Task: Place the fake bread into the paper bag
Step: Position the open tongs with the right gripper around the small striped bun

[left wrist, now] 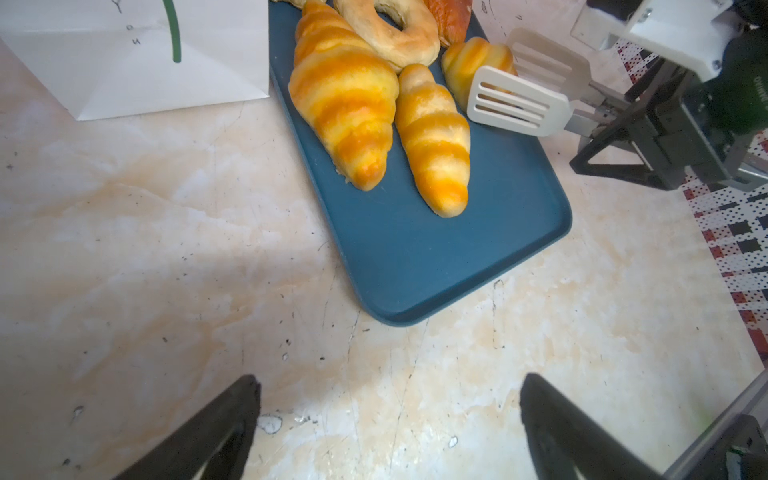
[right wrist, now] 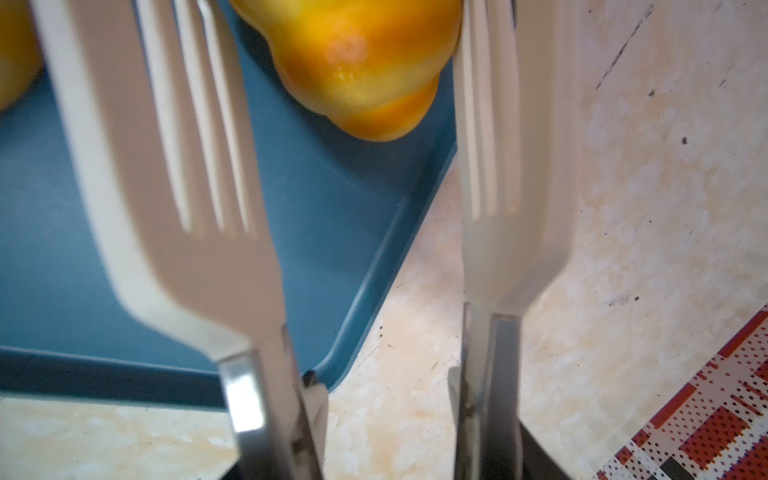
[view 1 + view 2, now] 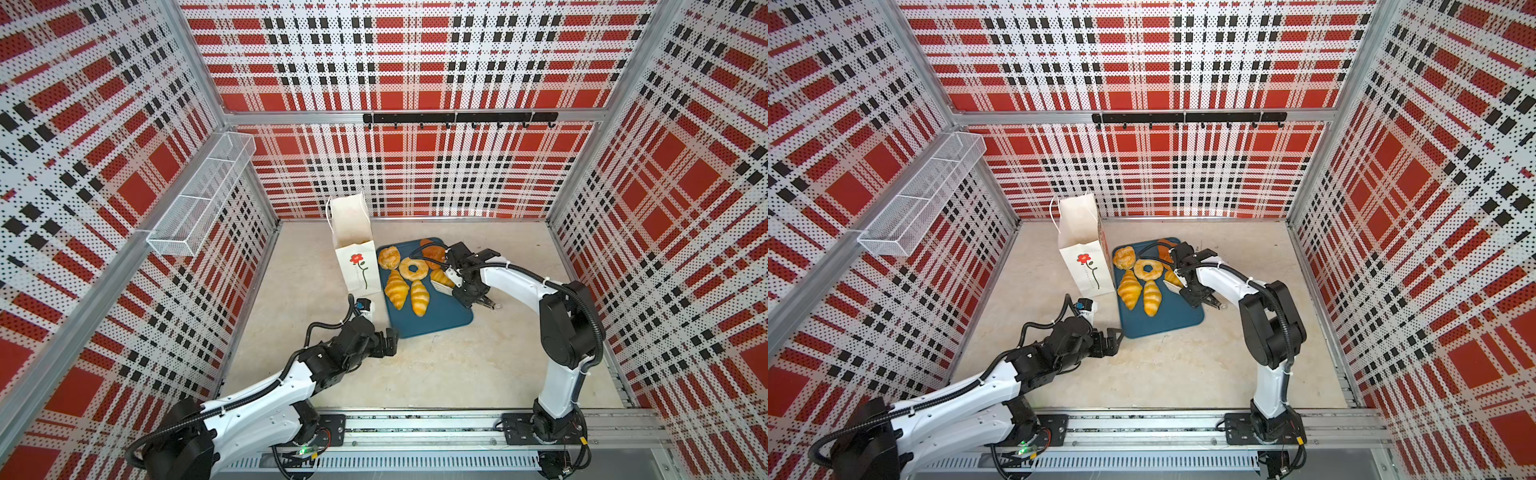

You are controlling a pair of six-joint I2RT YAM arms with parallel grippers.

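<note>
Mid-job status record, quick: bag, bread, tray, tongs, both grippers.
bag: paper bag upright, mouth open, beside the tray
tray: blue tray flat on table
bread: fake bread on tray; none seen in bag
left gripper: open, empty, above table near tray corner
right gripper: holding tongs
tongs: blades either side of small croissant, not clamped

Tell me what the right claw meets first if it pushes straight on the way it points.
Probably the small croissant on the blue tray, sitting between the blades of the tongs the right claw holds.
</note>
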